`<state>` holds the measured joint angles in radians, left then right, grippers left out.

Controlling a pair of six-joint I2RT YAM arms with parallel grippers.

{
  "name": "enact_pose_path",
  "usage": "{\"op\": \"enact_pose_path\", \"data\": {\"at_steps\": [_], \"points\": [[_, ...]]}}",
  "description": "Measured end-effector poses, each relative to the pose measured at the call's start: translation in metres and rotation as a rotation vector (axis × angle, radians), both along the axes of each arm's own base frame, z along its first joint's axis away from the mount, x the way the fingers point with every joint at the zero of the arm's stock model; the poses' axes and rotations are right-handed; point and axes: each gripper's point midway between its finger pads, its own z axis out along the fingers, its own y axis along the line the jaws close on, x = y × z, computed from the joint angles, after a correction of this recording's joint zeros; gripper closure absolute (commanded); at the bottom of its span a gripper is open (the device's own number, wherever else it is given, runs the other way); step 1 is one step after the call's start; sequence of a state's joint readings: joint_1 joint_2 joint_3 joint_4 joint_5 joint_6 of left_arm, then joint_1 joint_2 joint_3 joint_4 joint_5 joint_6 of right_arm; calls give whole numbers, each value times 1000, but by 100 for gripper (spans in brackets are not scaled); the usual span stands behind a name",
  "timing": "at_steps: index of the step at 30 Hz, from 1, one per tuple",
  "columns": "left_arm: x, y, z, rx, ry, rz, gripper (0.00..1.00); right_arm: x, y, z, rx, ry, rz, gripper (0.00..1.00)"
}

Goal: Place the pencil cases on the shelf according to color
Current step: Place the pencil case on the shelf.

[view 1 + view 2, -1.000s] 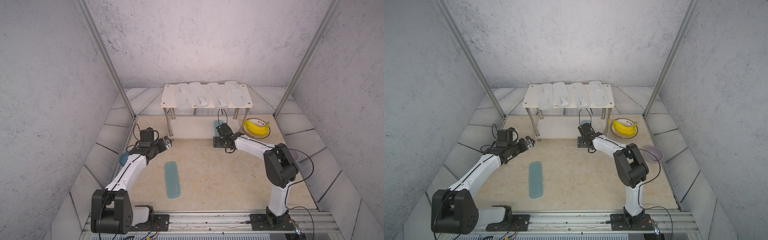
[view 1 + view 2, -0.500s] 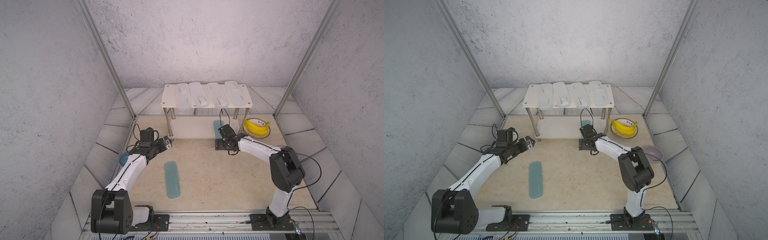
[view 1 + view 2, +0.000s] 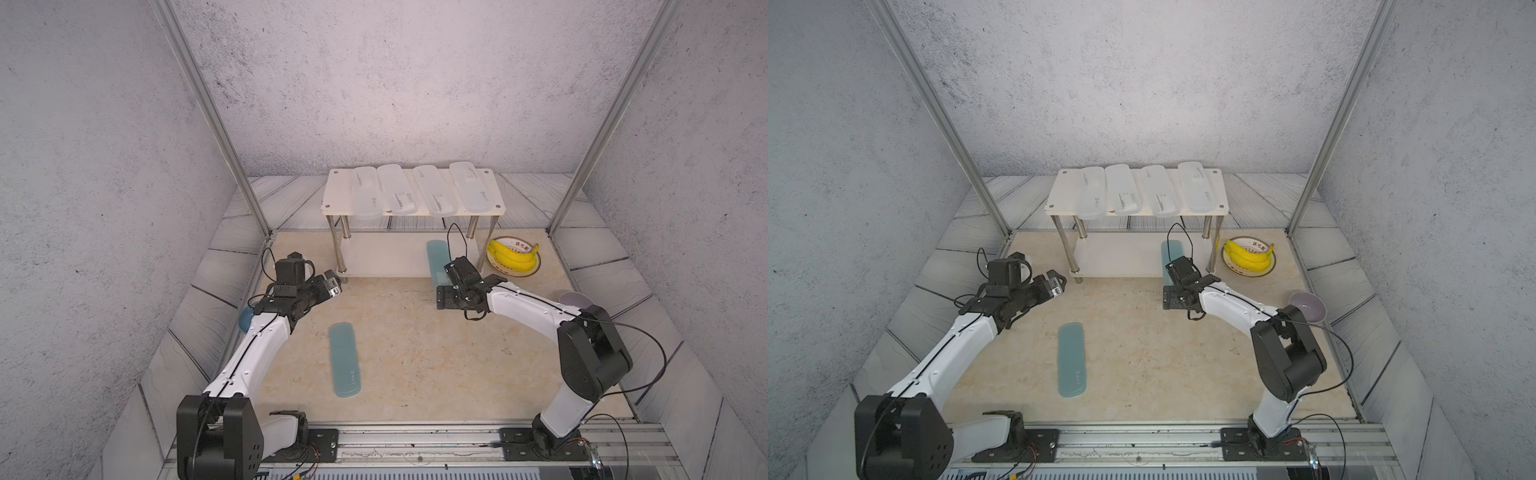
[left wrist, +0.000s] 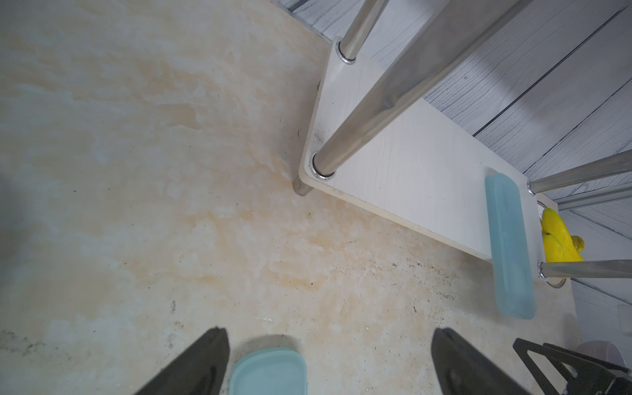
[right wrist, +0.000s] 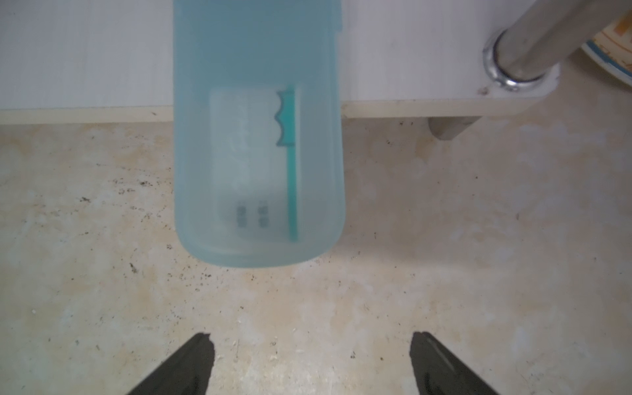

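Lower shelf board (image 3: 382, 254) lies open at the teal case's (image 3: 435, 255) nine o'clock; a metal leg (image 3: 487, 243) and banana plate (image 3: 534, 266) crowd its three o'clock.

Shelf (image 3: 337, 194): was white.
Upper cases (image 3: 395, 191): were frosted white.
Lower-board case (image 4: 509, 246): was teal-blue.
Tabletop case (image 3: 345, 359): was teal-blue.
Bananas (image 3: 513, 257): were yellow.
Tabletop (image 3: 415, 353): was mottled beige.

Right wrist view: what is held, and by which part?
Nothing is held: the right gripper stands open, apart from the translucent teal-blue plastic pencil case.
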<state>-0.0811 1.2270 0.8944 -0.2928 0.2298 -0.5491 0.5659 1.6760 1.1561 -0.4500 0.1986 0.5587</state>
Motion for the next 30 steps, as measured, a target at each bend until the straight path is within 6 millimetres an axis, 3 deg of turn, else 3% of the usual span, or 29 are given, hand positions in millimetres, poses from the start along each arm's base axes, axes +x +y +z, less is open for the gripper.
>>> {"op": "enact_pose_path", "data": {"at_steps": [4,7,10,16,22,30], "points": [[0,0,-1,1,1,1,1,-17,-5,2,39,-18,-23,26],[-2,1,-6,2,8,3,1,-28,-8,-7,52,0,-27,55],[-6,2,-17,5,33,11,1,-27,-5,-13,62,14,-28,69],[-16,5,-39,11,104,31,0,-4,10,-24,73,7,-29,80],[-33,12,-63,33,174,55,1,32,29,-31,73,-17,-18,81],[-50,11,-80,12,236,68,0,59,34,-22,41,-74,4,81]]}}
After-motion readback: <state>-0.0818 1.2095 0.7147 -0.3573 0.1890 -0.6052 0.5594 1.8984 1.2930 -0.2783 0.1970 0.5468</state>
